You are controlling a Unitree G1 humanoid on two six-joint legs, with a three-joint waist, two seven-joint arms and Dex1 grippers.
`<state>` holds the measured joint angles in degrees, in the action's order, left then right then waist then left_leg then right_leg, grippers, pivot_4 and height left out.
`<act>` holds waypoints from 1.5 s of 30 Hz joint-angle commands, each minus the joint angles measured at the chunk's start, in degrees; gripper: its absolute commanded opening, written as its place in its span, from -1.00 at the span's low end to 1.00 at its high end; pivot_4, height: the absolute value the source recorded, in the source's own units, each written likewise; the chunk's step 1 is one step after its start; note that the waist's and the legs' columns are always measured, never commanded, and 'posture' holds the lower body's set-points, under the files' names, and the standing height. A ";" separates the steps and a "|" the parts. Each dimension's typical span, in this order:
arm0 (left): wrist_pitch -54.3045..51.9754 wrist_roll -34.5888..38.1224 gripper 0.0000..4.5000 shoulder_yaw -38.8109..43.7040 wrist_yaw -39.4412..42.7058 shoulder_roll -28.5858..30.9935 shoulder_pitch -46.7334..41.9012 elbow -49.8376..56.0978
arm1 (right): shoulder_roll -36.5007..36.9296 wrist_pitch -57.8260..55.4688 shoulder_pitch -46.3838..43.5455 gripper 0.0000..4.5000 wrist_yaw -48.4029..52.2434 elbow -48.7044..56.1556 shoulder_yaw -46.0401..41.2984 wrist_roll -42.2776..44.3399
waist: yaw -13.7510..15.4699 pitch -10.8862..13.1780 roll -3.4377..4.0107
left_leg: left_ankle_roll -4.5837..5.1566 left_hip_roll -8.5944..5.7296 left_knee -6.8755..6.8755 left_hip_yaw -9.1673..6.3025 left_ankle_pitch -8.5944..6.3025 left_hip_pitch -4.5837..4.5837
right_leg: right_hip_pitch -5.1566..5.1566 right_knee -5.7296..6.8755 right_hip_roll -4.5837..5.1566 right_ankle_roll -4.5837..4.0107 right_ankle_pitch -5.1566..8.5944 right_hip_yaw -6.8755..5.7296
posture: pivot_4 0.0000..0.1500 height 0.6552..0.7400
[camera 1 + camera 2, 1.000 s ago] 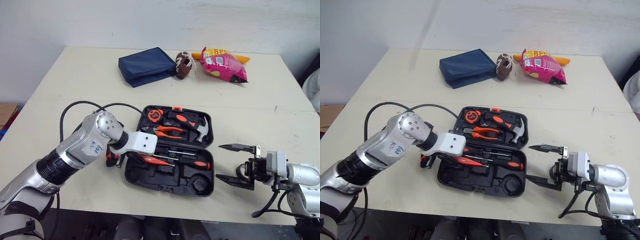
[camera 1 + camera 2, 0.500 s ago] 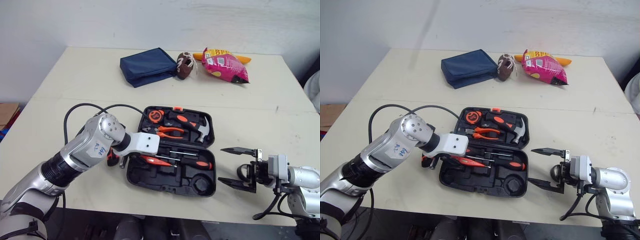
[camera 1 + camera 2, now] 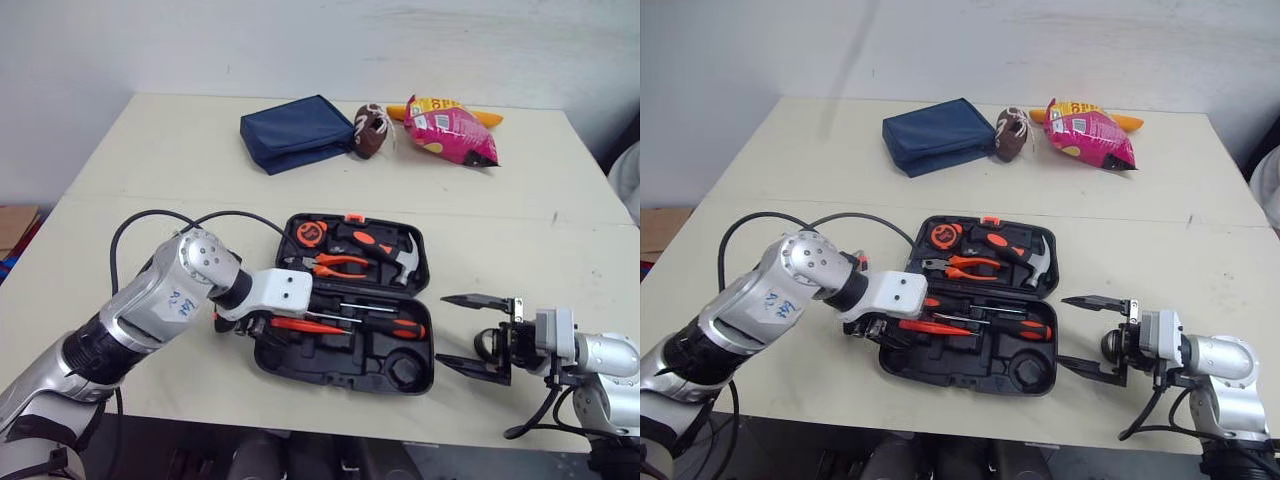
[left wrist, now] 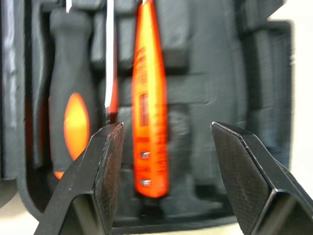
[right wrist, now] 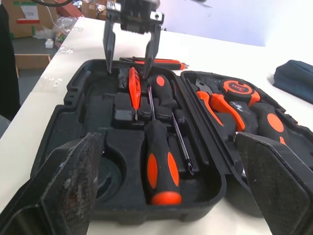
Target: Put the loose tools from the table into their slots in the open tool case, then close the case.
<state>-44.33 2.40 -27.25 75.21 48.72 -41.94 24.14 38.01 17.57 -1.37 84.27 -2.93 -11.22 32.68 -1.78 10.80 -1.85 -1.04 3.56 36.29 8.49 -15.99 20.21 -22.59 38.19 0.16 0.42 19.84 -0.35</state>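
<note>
The black tool case (image 3: pixel 330 368) lies open in the middle of the table. Its lid half holds a tape measure (image 3: pixel 310 231), pliers (image 3: pixel 335 264) and a hammer (image 3: pixel 395 255). Screwdrivers (image 3: pixel 385 325) and a slim orange tool (image 3: pixel 300 325) lie in the near half. My left gripper (image 3: pixel 258 326) hangs open over the case's left end, its fingers (image 4: pixel 105 161) straddling the orange tool (image 4: pixel 149 122) without touching it. A red and black tool (image 5: pixel 156 62) lies on the table just beyond the case's left end. My right gripper (image 3: pixel 443 330) stands open to the right of the case.
At the far side of the table lie a blue pouch (image 3: pixel 295 130), a small brown shoe (image 3: pixel 368 130) and a pink snack bag (image 3: pixel 447 128). A black cable (image 3: pixel 170 215) loops over my left arm. The table's front edge runs close below the case.
My left arm has swung a little to the left over the case's left end. The orange tool now lies more level in the case. The right gripper has held still.
</note>
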 commanded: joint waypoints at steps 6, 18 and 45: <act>15.87 10.73 0.16 17.17 -1.00 -2.38 7.22 -4.55 | 0.55 -1.02 0.33 1.00 -0.72 2.54 -0.68 0.71 | -0.12 0.00 0.00 | 0.00 0.00 0.01 0.00 0.00 -0.01 | 0.00 0.02 0.00 0.00 0.00 0.00 | 1.00 1.00; 28.55 12.72 -0.96 20.39 -9.61 -13.38 18.26 -13.82 | 0.10 -2.41 -0.97 1.00 -3.38 3.97 0.09 -0.08 | -0.06 0.00 0.00 | 0.07 0.00 0.10 0.00 -0.06 0.02 | 0.01 0.01 0.01 0.02 -0.01 -0.02 | 1.00 1.00; 26.07 3.06 -0.96 8.72 -12.01 -9.68 21.58 -15.58 | 1.95 -11.93 -2.02 1.00 -11.68 13.22 0.62 -0.57 | -0.14 -0.06 0.00 | 0.06 0.01 -0.02 0.00 -0.08 -0.02 | 0.02 -0.03 0.00 0.03 -0.02 -0.02 | 1.00 1.00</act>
<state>-18.03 8.43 -15.43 62.79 37.97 -21.90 10.19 39.69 4.11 -3.68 71.92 10.59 -9.40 31.95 -1.92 10.75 -1.85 -0.98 3.56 36.27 8.49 -16.07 20.19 -22.56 38.15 0.16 0.45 19.82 -0.37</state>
